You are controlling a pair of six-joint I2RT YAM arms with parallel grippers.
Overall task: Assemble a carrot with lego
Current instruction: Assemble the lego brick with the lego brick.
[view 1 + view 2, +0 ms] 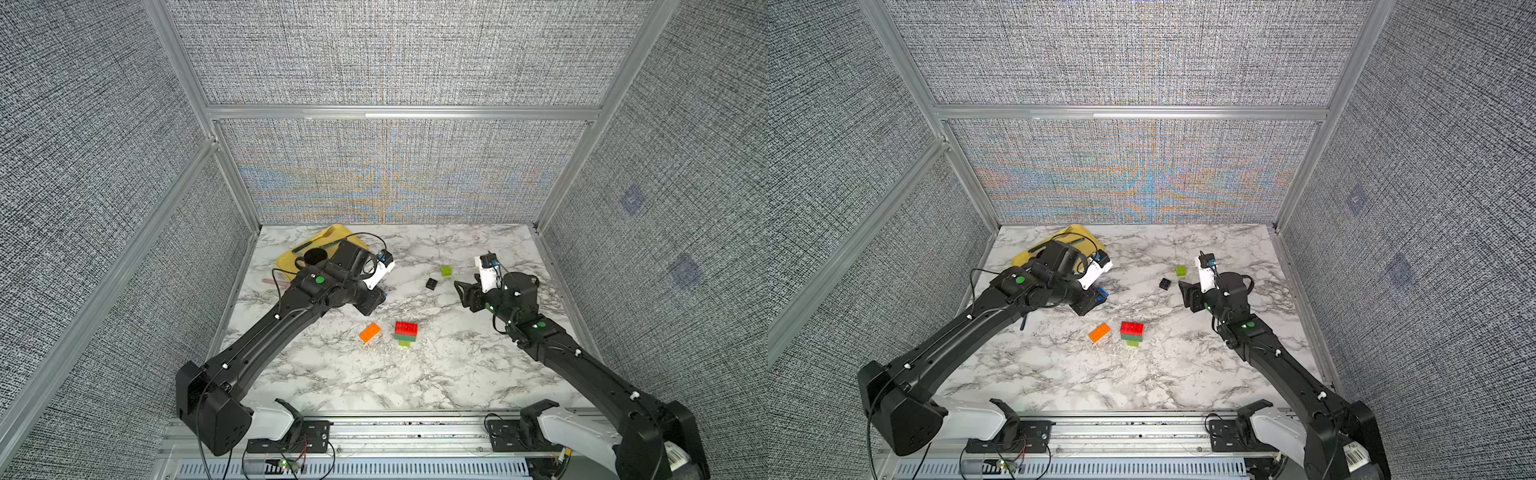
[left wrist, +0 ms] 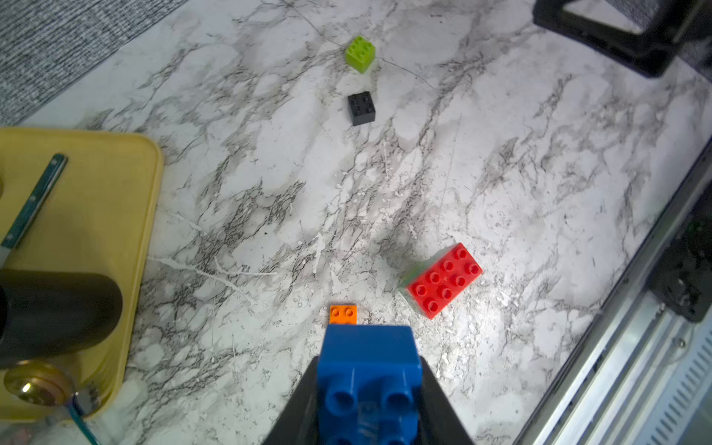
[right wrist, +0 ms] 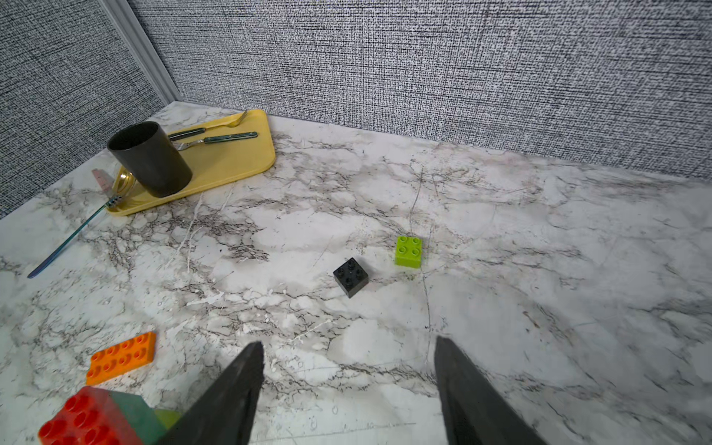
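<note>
Blue brick (image 2: pixel 368 358) in left jaws | carrot (image 1: pixel 406 330): red, dark-green, lime layers

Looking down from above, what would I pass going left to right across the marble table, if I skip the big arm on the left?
yellow tray → orange brick → red-topped brick stack → black brick → lime brick → right arm's open fingers

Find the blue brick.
In the left wrist view the blue brick is clamped in the left gripper, in front of the orange brick.
</note>
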